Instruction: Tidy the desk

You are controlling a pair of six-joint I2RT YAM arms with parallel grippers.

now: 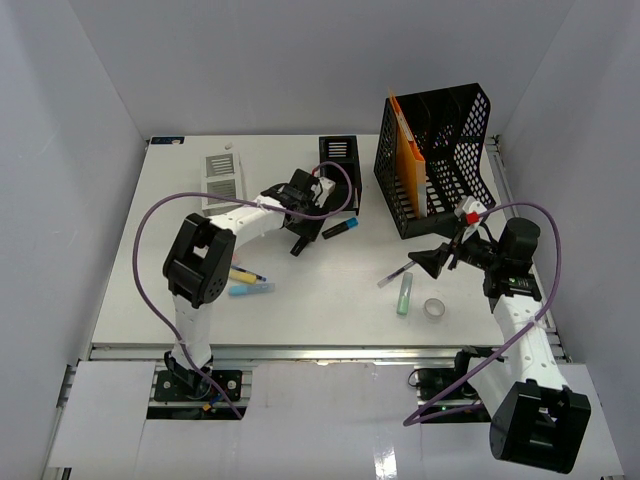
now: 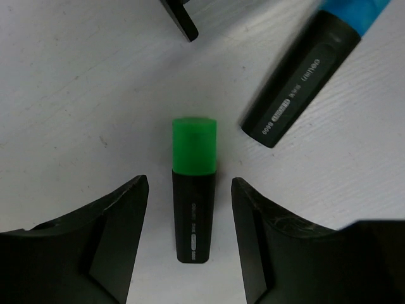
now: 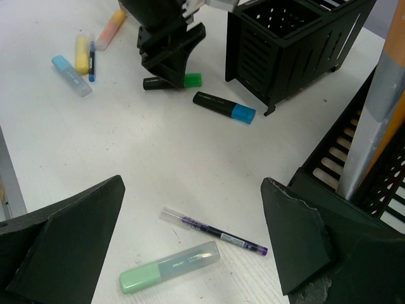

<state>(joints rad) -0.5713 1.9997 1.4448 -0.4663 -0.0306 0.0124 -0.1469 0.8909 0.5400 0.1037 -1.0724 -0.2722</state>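
Stationery is lying scattered near a black mesh file rack (image 1: 455, 165).
A green-capped highlighter (image 2: 194, 190) is lying beside a blue-capped highlighter (image 2: 304, 76); a purple pen (image 3: 215, 232) is resting beside a pale green highlighter (image 3: 169, 266).

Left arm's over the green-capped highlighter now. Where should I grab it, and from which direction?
Grip the black barrel of the green-capped highlighter, just below the cap, coming straight down from above. It lies flat on the desk and sits lengthwise between the left gripper's open fingers, so they close across its narrow sides. The blue-capped highlighter lies apart.
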